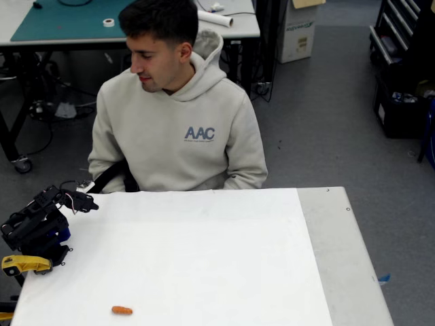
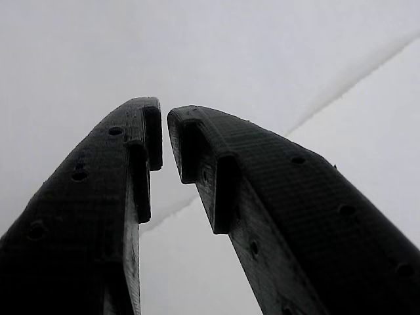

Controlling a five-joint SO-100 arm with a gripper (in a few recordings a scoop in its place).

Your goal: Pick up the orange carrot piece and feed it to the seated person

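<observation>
The orange carrot piece [image 1: 122, 310] lies near the table's [image 1: 204, 258] front edge. The gripper [image 2: 164, 125], nearly closed and empty, sits at the left edge.

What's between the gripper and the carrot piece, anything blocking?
Nothing visible. In the fixed view the gripper sits at the table's left edge, the orange carrot piece lies apart near the front edge, and only bare white table separates them.

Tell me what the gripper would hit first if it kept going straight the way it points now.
Probably just the white table sheet: the gripper aims at it with nearly closed, empty jaws. The carrot piece lies off that line; depth is uncertain.
</observation>
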